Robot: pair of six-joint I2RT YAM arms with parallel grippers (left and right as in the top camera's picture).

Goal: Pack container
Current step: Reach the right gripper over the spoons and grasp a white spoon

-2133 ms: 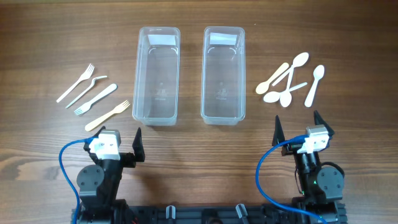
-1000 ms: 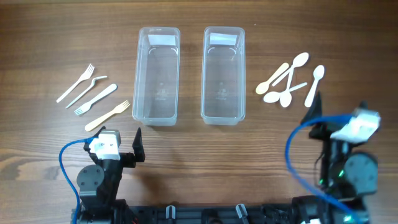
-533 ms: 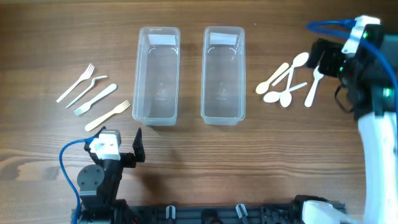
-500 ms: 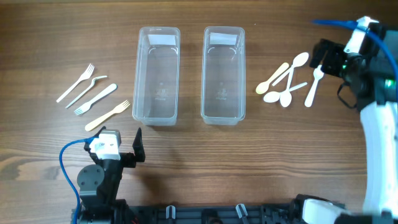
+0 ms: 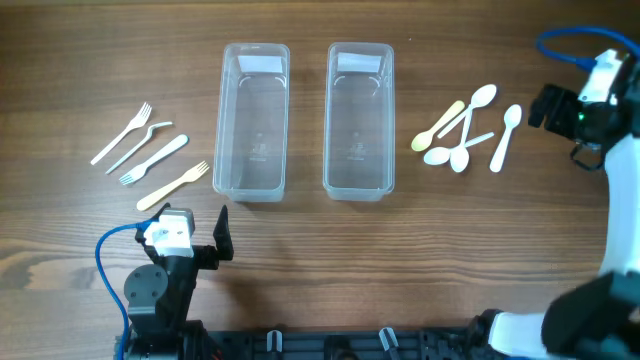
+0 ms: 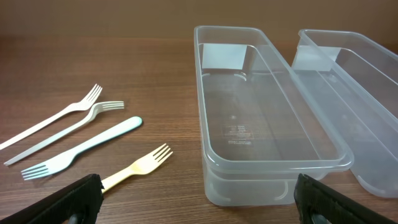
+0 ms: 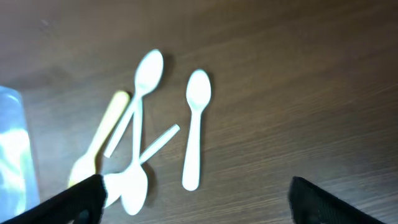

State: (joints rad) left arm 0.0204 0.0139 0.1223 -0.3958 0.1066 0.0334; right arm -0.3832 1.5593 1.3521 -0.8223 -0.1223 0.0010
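Left pincer: low at the near-left of the surface, jaws wide apart, holding nothing.

Right pincer: out over the far-right side, above the spoons. Jaws spread wide, nothing gripped.

Two clear containers side by side mid-surface, long axes parallel, small gap between them: left container and right container. Both empty.

Four forks lie loose left of the left container, not touching it. Three are white, and the cream fork lies nearest the left arm.

Right of the right container is a crossed heap of spoons, one cream and the rest white. A lone white spoon lies just beside the heap on its right.

Nothing packed yet.
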